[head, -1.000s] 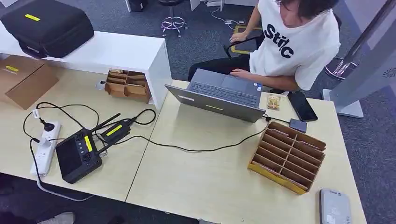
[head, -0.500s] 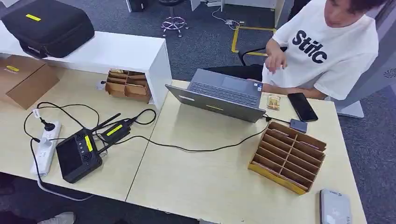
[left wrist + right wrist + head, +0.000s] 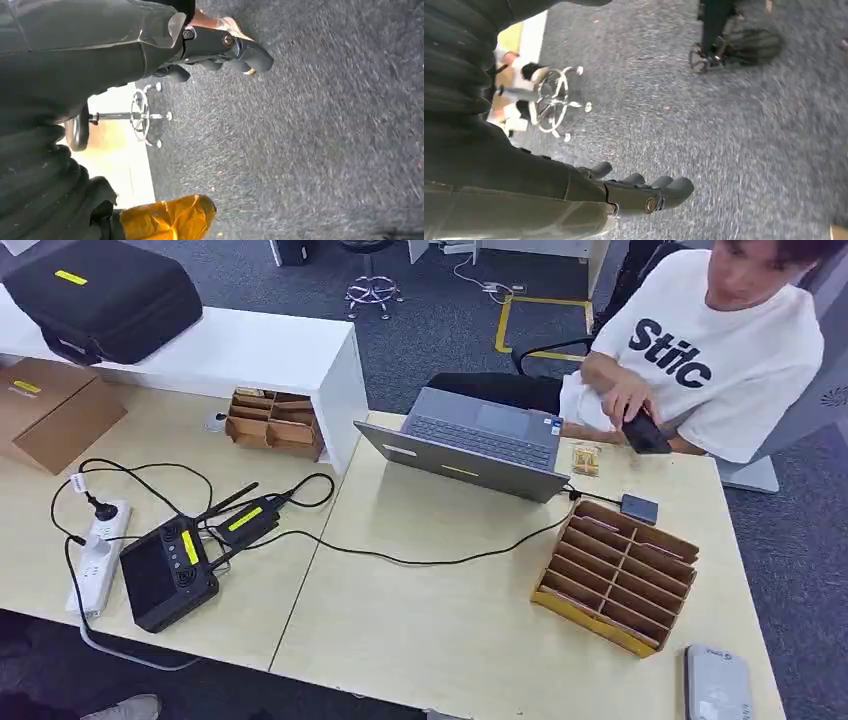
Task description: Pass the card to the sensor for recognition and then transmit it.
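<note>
Left hand (image 3: 220, 50) hangs empty over grey carpet (image 3: 325, 150) (speckled).

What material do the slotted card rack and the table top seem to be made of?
The rack looks like brown corrugated cardboard, matte: thin dividers with raw edges, and a yellow front strip. The table top looks like pale wood-grain laminate, smooth with low sheen: it has an even colour and a straight seam between panels. Real wood veneer cannot be ruled out.

grey sensor pad (image 3: 717, 685) flat on table's near right corner, beside cardboard organiser (image 3: 616, 575)
</note>
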Motion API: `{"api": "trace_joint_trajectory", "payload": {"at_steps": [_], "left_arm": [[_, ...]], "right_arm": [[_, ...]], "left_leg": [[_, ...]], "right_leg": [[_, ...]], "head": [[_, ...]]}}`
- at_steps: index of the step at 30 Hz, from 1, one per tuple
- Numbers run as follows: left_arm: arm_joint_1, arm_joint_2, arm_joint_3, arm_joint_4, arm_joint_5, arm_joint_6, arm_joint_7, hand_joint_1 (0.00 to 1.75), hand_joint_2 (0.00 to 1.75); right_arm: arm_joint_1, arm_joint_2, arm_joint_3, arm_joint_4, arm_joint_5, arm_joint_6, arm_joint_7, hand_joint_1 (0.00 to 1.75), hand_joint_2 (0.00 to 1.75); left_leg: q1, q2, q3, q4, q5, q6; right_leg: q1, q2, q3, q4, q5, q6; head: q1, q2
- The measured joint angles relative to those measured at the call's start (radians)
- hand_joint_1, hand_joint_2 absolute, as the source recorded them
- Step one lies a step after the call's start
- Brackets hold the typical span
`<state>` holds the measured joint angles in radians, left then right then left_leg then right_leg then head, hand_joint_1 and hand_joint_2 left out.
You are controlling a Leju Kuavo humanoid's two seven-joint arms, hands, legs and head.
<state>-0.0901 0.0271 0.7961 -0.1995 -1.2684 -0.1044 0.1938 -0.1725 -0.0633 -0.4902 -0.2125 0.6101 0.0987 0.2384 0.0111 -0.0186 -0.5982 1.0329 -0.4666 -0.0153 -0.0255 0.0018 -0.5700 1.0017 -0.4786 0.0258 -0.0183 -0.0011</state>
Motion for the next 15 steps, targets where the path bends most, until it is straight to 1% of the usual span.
{"api": "trace_joint_trajectory", "payload": {"at_steps": [2, 3, 4, 6, 7, 8, 9, 11, 15], "left_arm": [[-0.001, 0.001, 0.0, 0.0, 0.011, 0.08, 0.016, 0.0, 1.75], [-0.001, 0.003, 0.0, 0.0, 0.013, 0.09, 0.016, 0.0, 1.75], [-0.001, 0.003, 0.0, 0.0, 0.013, 0.074, 0.015, 0.0, 1.75], [-0.002, 0.003, 0.0, 0.0, 0.011, -0.01, -0.004, 0.0, 1.75], [-0.001, 0.003, -0.001, 0.0, 0.009, -0.043, -0.008, 0.0, 1.75], [-0.001, 0.002, -0.001, 0.0, 0.009, -0.048, -0.008, 0.0, 1.75], [-0.001, -0.002, -0.001, 0.0, 0.01, -0.045, -0.009, 0.0, 1.75], [-0.001, -0.004, -0.001, 0.0, 0.012, -0.039, -0.01, 0.0, 1.75], [-0.001, -0.001, -0.001, 0.0, 0.014, -0.034, -0.014, 0.0, 1.75]], "right_arm": [[0.001, 0.0, -0.008, 0.0, -0.028, -0.086, 0.001, 0.0, 1.75], [0.0, -0.002, -0.017, 0.0, -0.036, -0.098, 0.001, 0.0, 1.75], [0.0, -0.003, -0.021, 0.0, -0.035, -0.086, 0.001, 0.0, 1.75], [0.0, -0.003, -0.023, 0.0, -0.008, 0.001, -0.001, 0.0, 1.75], [-0.001, -0.003, -0.021, 0.0, 0.011, 0.021, 0.0, 0.0, 1.75], [-0.001, -0.003, -0.019, 0.0, 0.016, 0.003, 0.007, 0.0, 1.75], [-0.002, -0.001, -0.019, 0.0, 0.01, -0.031, 0.017, 0.0, 1.75], [-0.002, 0.002, -0.021, 0.0, 0.0, -0.064, 0.024, 0.0, 1.75], [-0.002, -0.005, -0.025, 0.0, -0.007, -0.078, 0.027, 0.0, 1.75]], "left_leg": [[0.0, 0.0, 0.0, 0.0, 0.0, 0.0], [0.0, 0.0, 0.0, 0.0, 0.0, 0.0], [0.0, 0.0, 0.0, 0.0, 0.0, 0.0], [0.0, 0.001, 0.0, 0.0, 0.0, 0.0], [0.0, 0.001, 0.0, 0.0, 0.0, 0.0], [0.0, 0.0, 0.0, 0.0, 0.0, 0.0], [0.0, 0.0, 0.0, 0.0, 0.0, 0.0], [0.0, 0.0, 0.0, 0.0, 0.0, 0.0], [0.0, 0.0, 0.0, 0.0, 0.0, 0.0]], "right_leg": [[0.0, 0.0, 0.0, 0.0, 0.0, 0.0], [0.0, 0.0, 0.0, 0.0, 0.0, 0.0], [0.0, 0.0, 0.0, 0.0, 0.0, 0.0], [0.0, 0.0, 0.0, 0.0, 0.0, 0.0], [0.0, 0.0, 0.0, 0.0, 0.0, 0.0], [0.0, 0.0, 0.0, 0.0, 0.0, 0.0], [0.0, 0.0, 0.0, 0.0, 0.0, 0.0], [0.0, 0.0, 0.0, 0.0, 0.0, 0.0], [0.0, 0.0, 0.0, 0.0, 0.0, 0.0]], "head": [[0.0, 0.0], [0.0, 0.0], [0.0, 0.0], [0.0, 0.0], [0.0, 0.0], [0.0, 0.0], [0.0, 0.0], [-0.001, 0.0], [0.0, 0.0]]}}
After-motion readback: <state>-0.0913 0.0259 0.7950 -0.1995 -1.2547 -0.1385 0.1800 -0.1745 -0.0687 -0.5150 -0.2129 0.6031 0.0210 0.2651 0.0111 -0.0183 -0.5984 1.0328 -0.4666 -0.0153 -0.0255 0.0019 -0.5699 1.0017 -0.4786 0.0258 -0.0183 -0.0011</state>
